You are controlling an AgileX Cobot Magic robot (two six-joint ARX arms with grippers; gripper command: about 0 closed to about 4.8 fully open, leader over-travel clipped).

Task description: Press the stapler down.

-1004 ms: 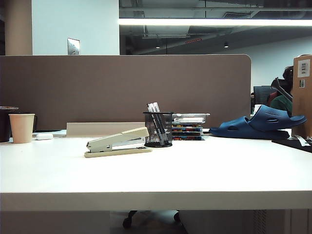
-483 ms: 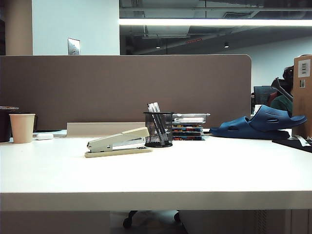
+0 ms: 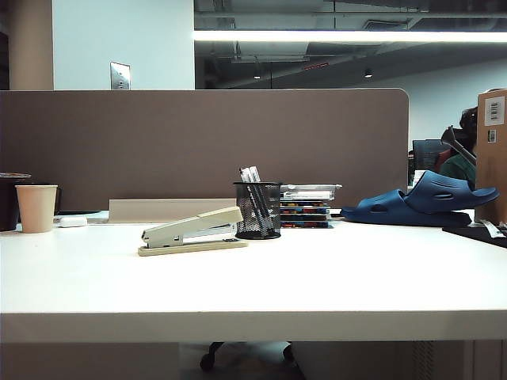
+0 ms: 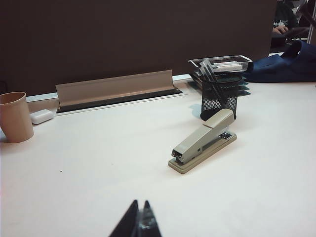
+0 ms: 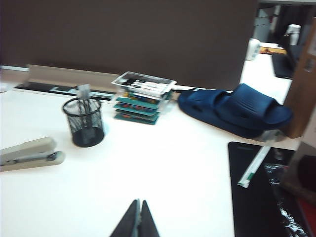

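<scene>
White desk (image 3: pixel 333 277): stapler (image 3: pixel 191 231), top arm raised, beside mesh pen cup (image 3: pixel 257 210). Left pincer (image 4: pixel 138 223) and right pincer (image 5: pixel 137 220) pressed together, above desk, well apart from stapler.

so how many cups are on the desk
2: a tan paper cup at the desk's far left edge, and a black mesh pen cup just behind the stapler. A dark container beside the paper cup is mostly cut off.
</scene>
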